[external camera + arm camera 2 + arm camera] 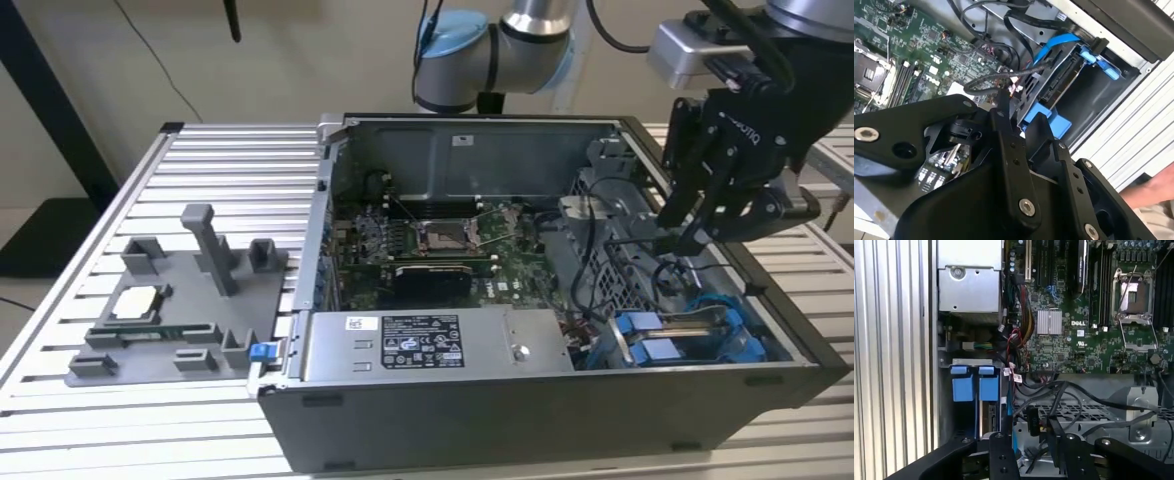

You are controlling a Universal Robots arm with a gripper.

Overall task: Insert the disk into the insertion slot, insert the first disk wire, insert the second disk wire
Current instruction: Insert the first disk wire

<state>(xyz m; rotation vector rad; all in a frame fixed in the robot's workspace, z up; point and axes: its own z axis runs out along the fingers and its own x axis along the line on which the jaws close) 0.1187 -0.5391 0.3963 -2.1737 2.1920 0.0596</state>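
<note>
Black gripper [687,240] nr disk [1060,84] in insertion slot [1104,96]

The motherboard [427,245] is green. The insertion slot [654,350] is bright blue against grey metal. The gripper [687,235] is black, the computer case [534,430] dark grey, the table [200,160] silver with ribbed stripes, the power supply label [420,342] white.
</note>
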